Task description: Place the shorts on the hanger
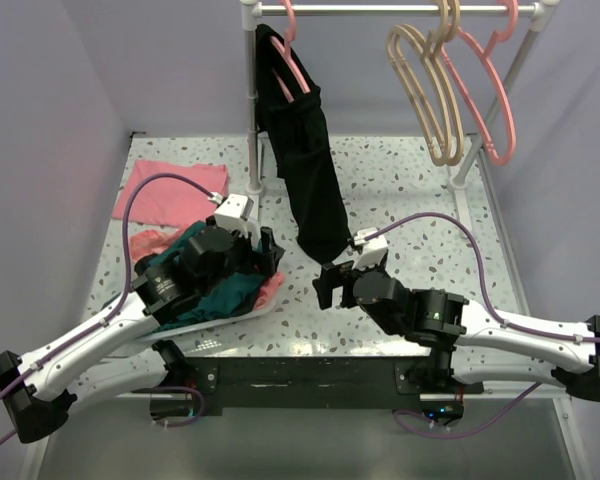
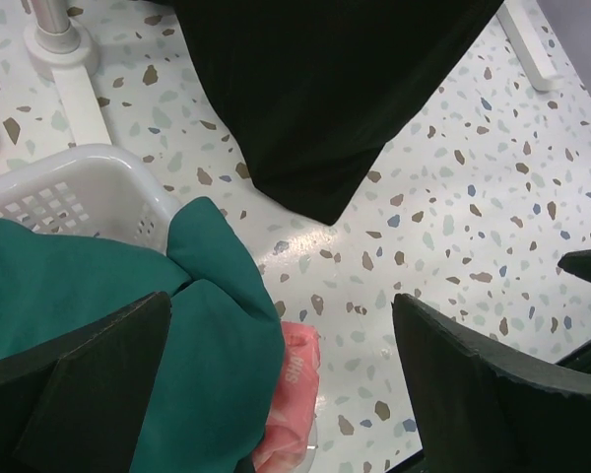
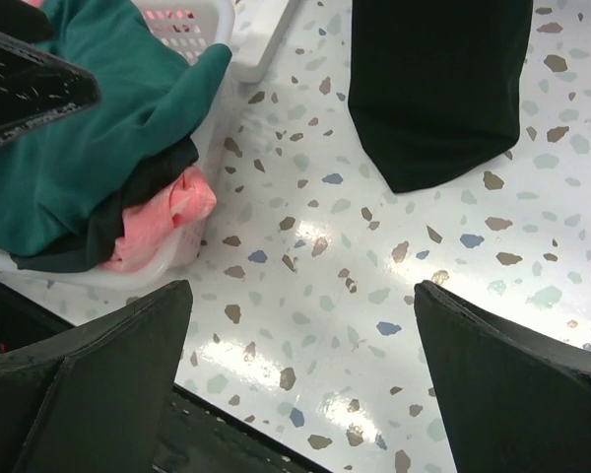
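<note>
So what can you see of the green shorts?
The shorts are dark teal-green soft cloth, crumpled in a heap, not folded. They lie in a white plastic basket and spill over its rim toward the speckled table. They rest on a pink cloth and a dark fabric beneath. No drawstring or waistband shows.

Dark teal shorts (image 2: 69, 286); light tan hanger (image 1: 420, 100); pink hangers (image 1: 490, 105); black garment (image 1: 305, 170); pink cloth (image 1: 170, 190); white lattice basket (image 2: 79, 187); white table (image 1: 420, 200) speckled brown, grey and blue.
</note>
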